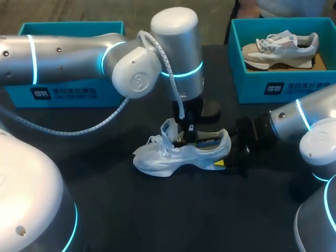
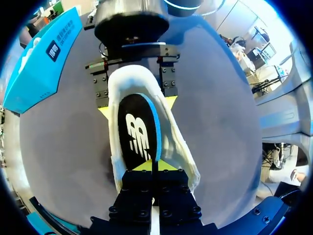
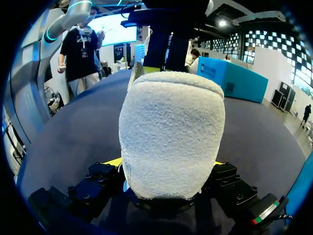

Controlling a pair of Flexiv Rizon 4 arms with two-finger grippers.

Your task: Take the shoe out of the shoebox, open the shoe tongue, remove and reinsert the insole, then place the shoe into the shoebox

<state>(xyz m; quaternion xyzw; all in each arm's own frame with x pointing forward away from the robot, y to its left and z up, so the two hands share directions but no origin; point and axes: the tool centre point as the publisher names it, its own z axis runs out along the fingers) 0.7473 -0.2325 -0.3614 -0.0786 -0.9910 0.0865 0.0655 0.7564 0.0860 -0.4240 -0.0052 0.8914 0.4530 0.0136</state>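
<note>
A white shoe (image 1: 157, 160) lies on its sole on the black table (image 1: 131, 210), toe to the left. My left gripper (image 1: 190, 131) comes straight down into the shoe's opening. In the left wrist view it (image 2: 154, 165) is shut on the raised edge of the black insole (image 2: 134, 132), which has a blue rim. My right gripper (image 1: 228, 157) stands behind the heel, with its yellow fingers on both sides of the fuzzy white heel (image 3: 171, 132), shut on it. The left wrist view shows those fingers (image 2: 105, 111) flanking the heel.
A teal shoebox (image 1: 283, 86) at the back right holds a second, grey and beige shoe (image 1: 281, 48). Another teal box (image 1: 68, 92) stands at the back left, behind my left arm; its inside is hidden.
</note>
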